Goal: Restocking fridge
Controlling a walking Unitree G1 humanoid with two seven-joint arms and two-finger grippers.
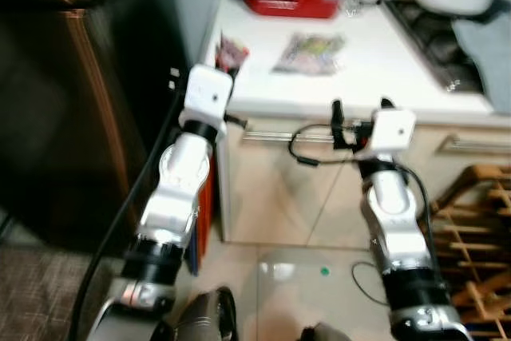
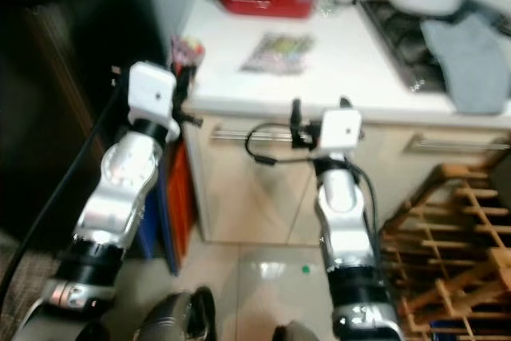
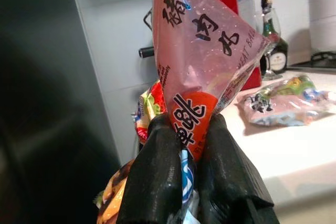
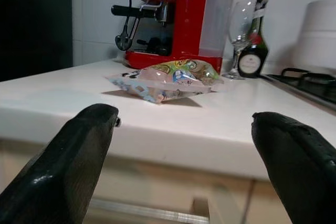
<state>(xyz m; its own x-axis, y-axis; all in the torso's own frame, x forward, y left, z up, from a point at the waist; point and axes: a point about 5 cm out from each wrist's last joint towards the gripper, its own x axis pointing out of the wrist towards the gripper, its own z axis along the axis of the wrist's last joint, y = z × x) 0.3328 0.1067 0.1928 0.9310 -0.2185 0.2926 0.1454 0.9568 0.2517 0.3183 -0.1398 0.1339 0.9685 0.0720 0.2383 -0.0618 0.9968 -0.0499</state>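
Your left gripper (image 3: 191, 145) is clamped on the lower end of a pink food packet (image 3: 202, 51) printed with black characters; the packet stands up out of the fingers, long axis roughly upright, with other coloured wrappers bunched low beside them. In the head views that arm sits at the left front corner of the white counter (image 1: 375, 69), and the packet (image 1: 231, 53) shows just above the wrist housing.

Your right gripper (image 4: 194, 156) is empty, its two black fingers spread wide. Straight ahead between them, lying flat on the counter, is a second packet (image 4: 170, 80), clear wrap with coloured print. Its long axis runs across the gripper's line of approach, and it lies well back from the counter edge, in front of the red coffee machine (image 4: 178, 14). A wine glass and a dark bottle stand beside that machine.

The relation that governs the next move: the dark fridge (image 1: 72, 101) stands on your left, immediately beside the loaded left arm, its door apparently shut, though the panel is too dark and blurred to be sure. In my judgement the left arm is the nearer one for stowing. The right arm is the nearer one to the flat packet, but must reach forward over the edge.
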